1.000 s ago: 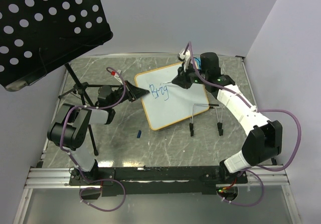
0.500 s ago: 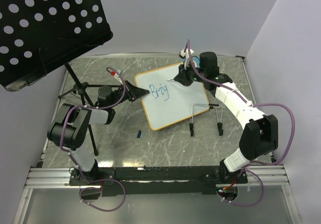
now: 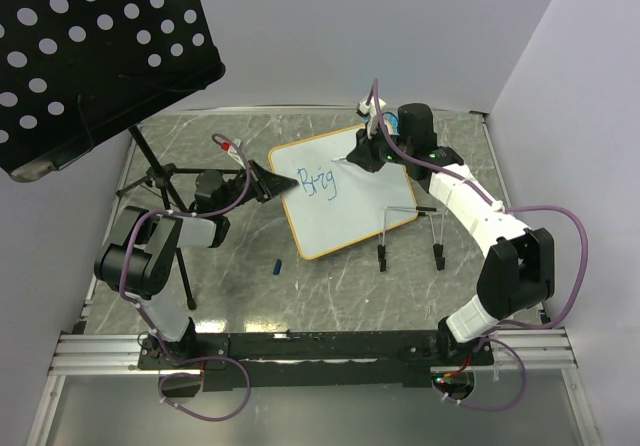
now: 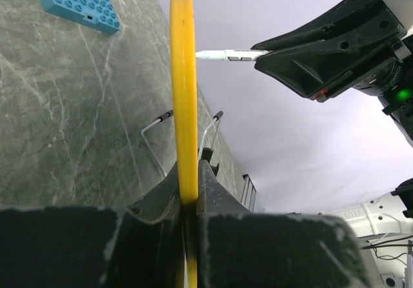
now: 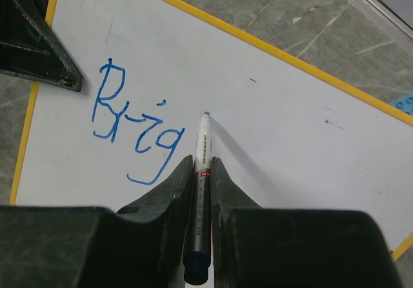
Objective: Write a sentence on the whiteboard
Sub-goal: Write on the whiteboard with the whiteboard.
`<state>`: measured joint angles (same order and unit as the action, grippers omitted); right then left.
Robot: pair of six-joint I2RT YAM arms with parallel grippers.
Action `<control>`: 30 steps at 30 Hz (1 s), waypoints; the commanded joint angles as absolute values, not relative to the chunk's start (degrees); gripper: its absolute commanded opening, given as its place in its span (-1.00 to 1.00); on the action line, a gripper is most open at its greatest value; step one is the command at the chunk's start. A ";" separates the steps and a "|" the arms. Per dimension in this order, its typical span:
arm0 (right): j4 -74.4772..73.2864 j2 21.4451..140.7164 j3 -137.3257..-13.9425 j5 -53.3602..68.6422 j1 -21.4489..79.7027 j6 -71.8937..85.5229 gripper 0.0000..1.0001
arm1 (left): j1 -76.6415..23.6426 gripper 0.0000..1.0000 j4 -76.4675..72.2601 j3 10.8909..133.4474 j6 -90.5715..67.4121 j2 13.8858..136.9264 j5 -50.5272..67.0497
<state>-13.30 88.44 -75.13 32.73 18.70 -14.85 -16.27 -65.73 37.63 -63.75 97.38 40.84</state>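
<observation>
R gripper is pinched down on a slim white-barrelled, blue-tipped marker. The barrel lies straight along the finger line w/ the tip pointing out ahead. The tip sits at or just off the yellow-rimmed glossy white rectangular whiteboard; can't tell if it's actually touching, tho its shadow meets the tip. The blue cursive handwritten sentence reads only "Brig", in the board's upper-left part near the L side rim. The tip is just beside the "g" on its right, up at letter-top height. So the next stroke, prob. the "h", runs down from the tip across the text line, over bare white, away from the L side. L gripper is clamped shut on the board's yellow rim at that left edge. It holds the board up above the grey marbled table and is well apart from the tip. R arm is the one to move, since the L is only holding. Key thing is to keep the pen travel parallel to the written line, w/ the barrel axis roughly crosswise to it.
</observation>
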 commanded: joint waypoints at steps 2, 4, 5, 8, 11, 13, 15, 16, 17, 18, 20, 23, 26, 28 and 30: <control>-13.89 86.75 -75.41 34.01 18.19 -16.17 -1.00 | -16.52 -0.98 -80.33 40.43 -66.27 94.92 41.31; -14.15 86.40 -74.97 34.01 18.19 -16.43 -1.00 | -16.52 -0.98 -80.24 40.43 -66.09 94.92 41.13; -14.24 86.22 -74.71 34.10 18.11 -16.52 -1.00 | -16.52 -0.98 -80.24 40.43 -66.09 95.01 41.13; -14.68 85.87 -73.83 34.19 18.11 -16.70 -1.00 | -16.52 -0.98 -80.07 40.52 -66.09 95.01 41.13; -14.68 85.26 -72.78 34.36 18.11 -16.87 -1.00 | -16.44 -0.98 -79.72 40.61 -65.83 94.83 41.13; -14.85 84.82 -71.99 34.37 18.19 -17.14 -1.00 | -16.44 -0.98 -79.28 40.69 -65.66 94.75 41.13; -15.29 84.46 -71.63 34.45 18.19 -17.31 -1.00 | -16.26 -0.98 -79.01 40.87 -65.57 94.75 41.05; -15.38 84.11 -71.02 34.45 18.19 -17.40 -1.00 | -16.17 -0.98 -79.10 40.87 -65.57 94.75 41.04; -15.38 83.76 -70.75 34.71 18.19 -17.40 -1.00 | -16.08 -0.98 -79.19 40.87 -65.65 94.75 40.96; -15.47 83.59 -70.40 34.89 18.19 -17.40 -1.00 | -16.08 -0.98 -79.10 40.87 -65.74 94.83 40.87; -15.56 82.97 -69.70 34.98 18.02 -17.49 -1.00 | -15.91 -0.98 -79.28 40.87 -65.83 94.83 40.87; -16.00 82.53 -69.08 35.51 18.11 -17.75 -1.00 | -15.82 -0.98 -79.37 40.87 -66.00 94.92 40.78; -16.61 82.53 -68.82 35.86 18.19 -17.84 -1.00 | -15.73 -0.98 -79.37 40.87 -66.01 94.92 40.87; -16.70 82.79 -68.82 36.21 18.28 -17.84 -1.00 | -15.73 -0.98 -79.45 40.87 -66.09 94.92 40.87; -16.52 82.88 -68.99 36.30 18.28 -17.67 -1.00 | -15.73 -0.98 -79.54 40.87 -66.09 94.92 41.04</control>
<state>-16.01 85.56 -69.71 35.24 18.46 -17.04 -15.70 -65.28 37.63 -63.51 97.41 40.64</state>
